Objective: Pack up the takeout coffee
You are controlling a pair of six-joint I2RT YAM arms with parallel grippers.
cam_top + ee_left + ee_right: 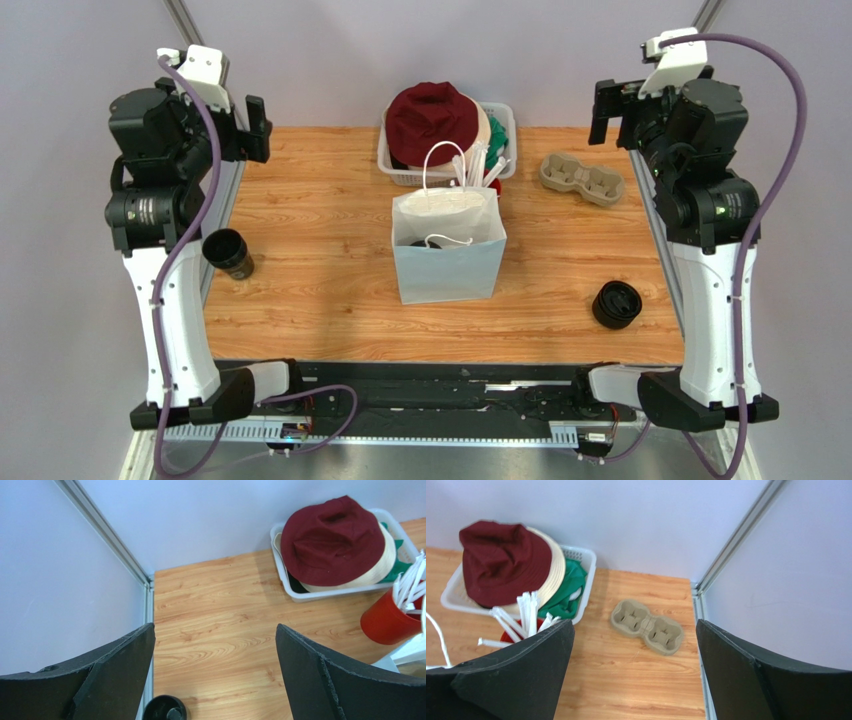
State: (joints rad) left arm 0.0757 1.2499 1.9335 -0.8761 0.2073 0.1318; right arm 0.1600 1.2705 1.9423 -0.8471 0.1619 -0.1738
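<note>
Takeout coffee [228, 252]: upright at the left edge of the table [330, 300], beside my left arm [165, 300]; a clumsy reach could knock it off.
Paper bag [450, 270], mid-table: one of its handles [447, 240] droops across the mouth and may snag the cup.
Beyond, my left pincer [215, 675] and right pincer [636, 675]: wide, empty.

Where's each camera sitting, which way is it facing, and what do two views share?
Top external: above and behind the robot, looking down over the table; the left arm and right arm show whole.
Left wrist: on the left arm, facing the far left corner; the left gripper shows, open.
Right wrist: on the right arm, facing the far right corner and the cardboard cup carrier; the right gripper shows, open.
Shared: both wrist views catch the maroon hat in the white basket.
</note>
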